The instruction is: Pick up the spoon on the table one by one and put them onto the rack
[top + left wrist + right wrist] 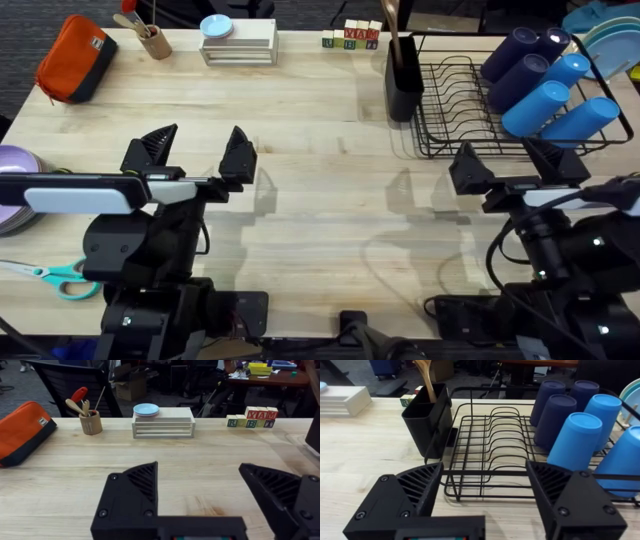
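Pale planks of the table [320, 110] run wide under both arms. At its far right corner sits the rack [470, 110], a black wire frame with its tall rectangular utensil holder [403, 75] at the left end and blue cups [550, 85] tipped along the right side. A spoon [392, 20] stands in the holder, its long axis close to upright, the wooden end rising out of the top and leaning slightly; which end is up cannot be told. The right wrist view shows it likewise [425, 375], slanting out of the holder's mouth.

Left gripper [198, 153] hovers over the left-centre planks, fingers spread wide and holding nothing. Right gripper [510, 165] hangs just in front of the rack's near edge, also spread and empty.

Teal-handled scissors [50, 275] lie near the table's left front edge.
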